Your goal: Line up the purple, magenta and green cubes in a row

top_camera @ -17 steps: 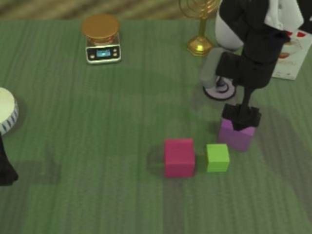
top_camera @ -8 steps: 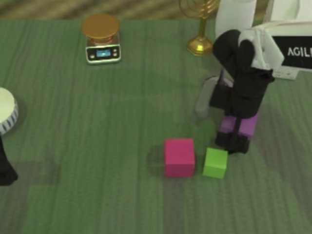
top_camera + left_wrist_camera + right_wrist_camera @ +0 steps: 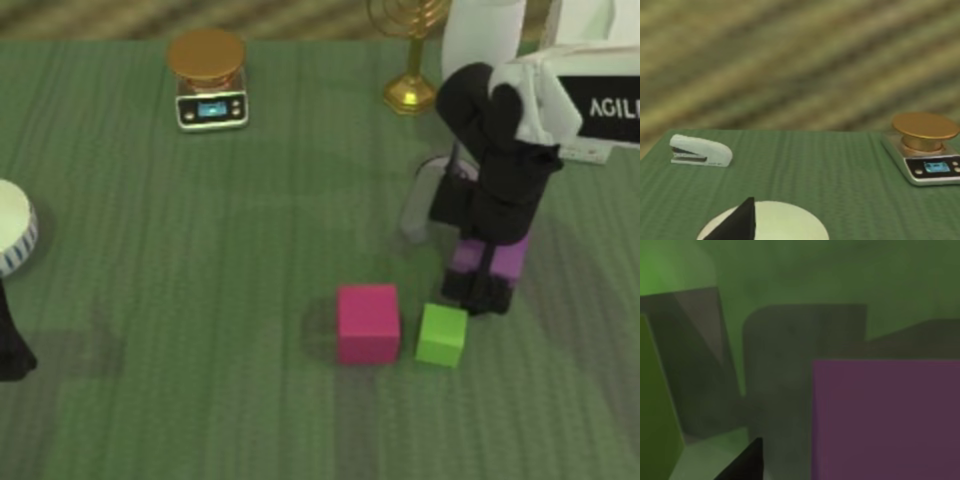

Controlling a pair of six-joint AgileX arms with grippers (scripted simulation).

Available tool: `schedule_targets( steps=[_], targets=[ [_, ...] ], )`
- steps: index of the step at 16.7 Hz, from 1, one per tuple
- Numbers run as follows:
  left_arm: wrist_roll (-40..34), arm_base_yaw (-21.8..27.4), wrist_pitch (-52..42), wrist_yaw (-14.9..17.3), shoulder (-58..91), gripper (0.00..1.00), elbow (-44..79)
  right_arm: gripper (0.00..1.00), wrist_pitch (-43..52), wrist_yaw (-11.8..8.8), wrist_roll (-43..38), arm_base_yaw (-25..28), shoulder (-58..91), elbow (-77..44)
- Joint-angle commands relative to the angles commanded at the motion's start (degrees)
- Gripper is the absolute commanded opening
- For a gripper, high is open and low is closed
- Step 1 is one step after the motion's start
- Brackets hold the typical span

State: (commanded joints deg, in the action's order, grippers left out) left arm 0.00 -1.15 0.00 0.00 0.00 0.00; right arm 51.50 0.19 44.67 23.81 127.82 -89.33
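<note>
On the green cloth tabletop, nearest to the front edge, the matte magenta-pink cube and the smaller bright lime-green cube stand side by side with a small gap between them, the green one on the right and a little turned. Just behind the green cube, to its right, the right tool is low over the large light purple cube and covers most of it. The dark fingers stand at the front part of this cube, but I cannot tell if they press on it. In the right wrist view the purple cube fills one side, very close, and the green cube is at the other side.

The left tool is parked at the left edge of the tabletop, next to a white bowl with a blue pattern; how wide it is open I cannot tell.

Farther back stand a small kitchen scale with a golden round plate and a golden metal stand. The left wrist view also shows a white stapler.
</note>
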Motion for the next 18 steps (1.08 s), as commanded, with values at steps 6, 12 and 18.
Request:
schedule_targets(
  steps=[6,12,18],
  targets=[
    [0.0,0.0,0.0,0.0,0.0,1.00,0.0,0.25,0.0,0.0,0.0,0.0,0.0,0.0],
    [0.0,0.0,0.0,0.0,0.0,1.00,0.0,0.00,0.0,0.0,0.0,0.0,0.0,0.0],
    [0.0,0.0,0.0,0.0,0.0,1.00,0.0,0.00,0.5,-0.2,-0.2,-0.1,-0.7,0.0]
  ],
)
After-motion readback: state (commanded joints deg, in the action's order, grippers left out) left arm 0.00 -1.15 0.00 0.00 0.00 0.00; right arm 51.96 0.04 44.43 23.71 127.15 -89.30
